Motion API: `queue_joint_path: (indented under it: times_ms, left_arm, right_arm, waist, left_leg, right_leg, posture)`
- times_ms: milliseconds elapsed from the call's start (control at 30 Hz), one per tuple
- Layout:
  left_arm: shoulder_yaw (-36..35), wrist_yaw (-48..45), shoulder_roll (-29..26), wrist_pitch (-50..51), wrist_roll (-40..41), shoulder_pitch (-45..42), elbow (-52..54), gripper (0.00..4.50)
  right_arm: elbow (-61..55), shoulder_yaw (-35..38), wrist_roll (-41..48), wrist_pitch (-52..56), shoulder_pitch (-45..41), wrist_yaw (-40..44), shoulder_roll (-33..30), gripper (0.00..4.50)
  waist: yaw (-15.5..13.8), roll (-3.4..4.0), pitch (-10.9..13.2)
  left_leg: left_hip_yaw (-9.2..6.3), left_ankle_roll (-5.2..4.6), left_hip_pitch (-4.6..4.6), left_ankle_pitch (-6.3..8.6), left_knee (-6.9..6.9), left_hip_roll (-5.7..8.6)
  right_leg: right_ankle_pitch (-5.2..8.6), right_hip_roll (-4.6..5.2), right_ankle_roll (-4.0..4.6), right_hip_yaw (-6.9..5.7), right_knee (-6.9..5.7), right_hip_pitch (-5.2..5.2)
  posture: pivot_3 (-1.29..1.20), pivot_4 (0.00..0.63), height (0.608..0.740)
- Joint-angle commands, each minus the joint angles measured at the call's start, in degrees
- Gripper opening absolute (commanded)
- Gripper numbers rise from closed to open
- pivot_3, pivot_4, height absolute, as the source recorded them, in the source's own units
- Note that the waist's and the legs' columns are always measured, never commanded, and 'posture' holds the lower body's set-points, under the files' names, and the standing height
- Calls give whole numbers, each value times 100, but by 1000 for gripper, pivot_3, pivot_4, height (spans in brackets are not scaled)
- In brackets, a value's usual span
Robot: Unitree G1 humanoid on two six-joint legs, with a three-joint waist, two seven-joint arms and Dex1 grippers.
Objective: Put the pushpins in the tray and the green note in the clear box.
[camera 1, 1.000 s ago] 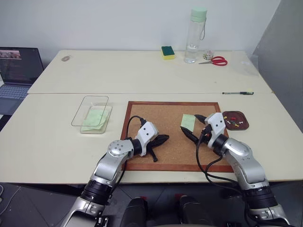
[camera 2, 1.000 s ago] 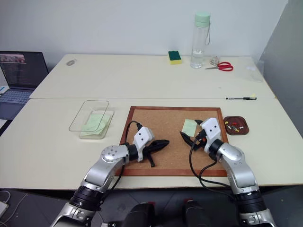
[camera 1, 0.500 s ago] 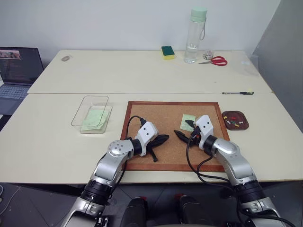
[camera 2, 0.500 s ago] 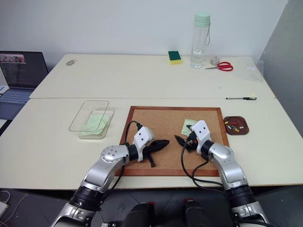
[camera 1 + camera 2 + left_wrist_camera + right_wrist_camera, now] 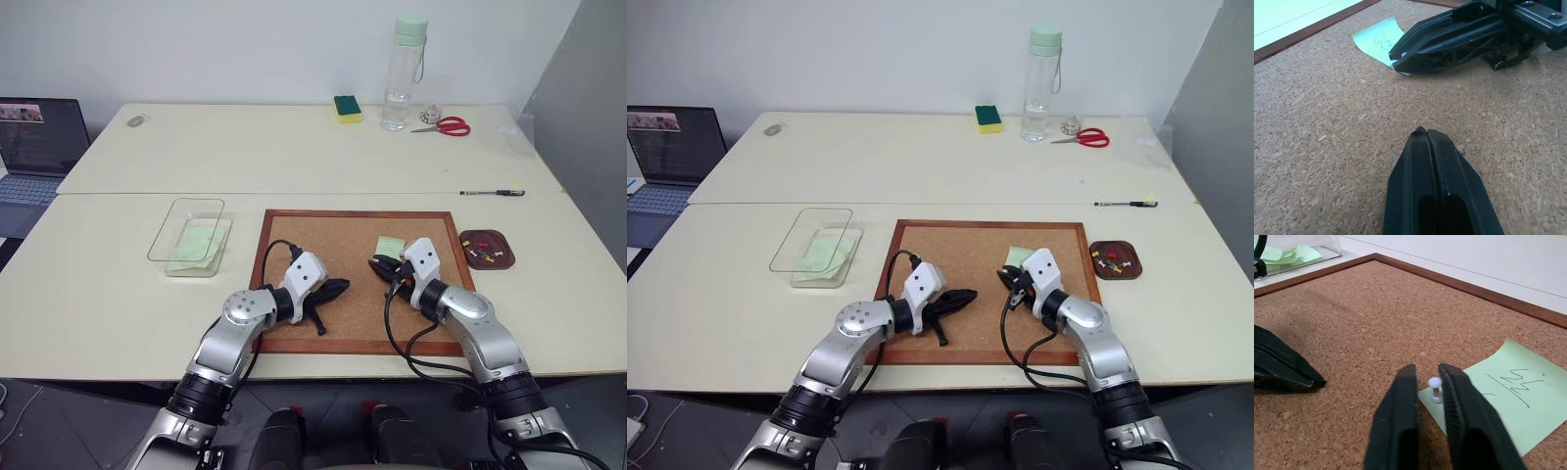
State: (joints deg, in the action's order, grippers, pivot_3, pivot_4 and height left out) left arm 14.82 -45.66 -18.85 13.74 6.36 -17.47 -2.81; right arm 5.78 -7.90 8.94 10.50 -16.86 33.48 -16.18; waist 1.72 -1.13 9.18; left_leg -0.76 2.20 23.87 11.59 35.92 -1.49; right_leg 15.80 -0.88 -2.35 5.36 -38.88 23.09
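A pale green note (image 5: 390, 245) lies on the cork board (image 5: 323, 240), held by a white pushpin (image 5: 1435, 383) at its near corner. My right gripper (image 5: 1426, 369) is closing on that pushpin, with its tips at the note's corner (image 5: 1378, 41). Further left on the board my left gripper (image 5: 343, 286) rests shut and holds nothing. Several pushpins (image 5: 480, 256) lie in the brown tray (image 5: 487, 235), just right of the board. To the board's left is the clear box (image 5: 162, 235), with green paper (image 5: 196, 243) inside it.
At the table's far side stand a clear bottle (image 5: 405, 73), a green-and-yellow sponge (image 5: 347, 108) and red scissors (image 5: 446, 125). A pen (image 5: 493, 193) lies behind the tray. A laptop (image 5: 34, 147) sits at the far left.
My right gripper came down and a little left onto the note's near corner, and its wide-open fingers nearly closed around the white pushpin. The left gripper stayed still.
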Motion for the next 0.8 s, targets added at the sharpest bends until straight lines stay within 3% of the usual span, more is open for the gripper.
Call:
queue_joint_path:
  times_ms: [33, 800]
  left_arm:
    - [179, 15, 31, 115, -98, 117, -132, 0]
    - [217, 6, 45, 101, -111, 167, -101, 0]
  right_arm:
    - [-94, 39, -3, -103, -81, 8, 42, 12]
    - [-912, 211, 394, 254, 32, 106, 43, 12]
  waist:
    - [0, 0, 0]
    - [0, 0, 0]
  left_leg:
    - [0, 0, 0, 0, 0, 0]
    - [-2, 0, 0, 0, -1, -1]
  right_leg:
    - [0, 0, 0, 0, 0, 0]
    - [0, 0, 1, -2, -1, 0]
  posture:
    - [0, 150, 740]
    - [0, 150, 740]
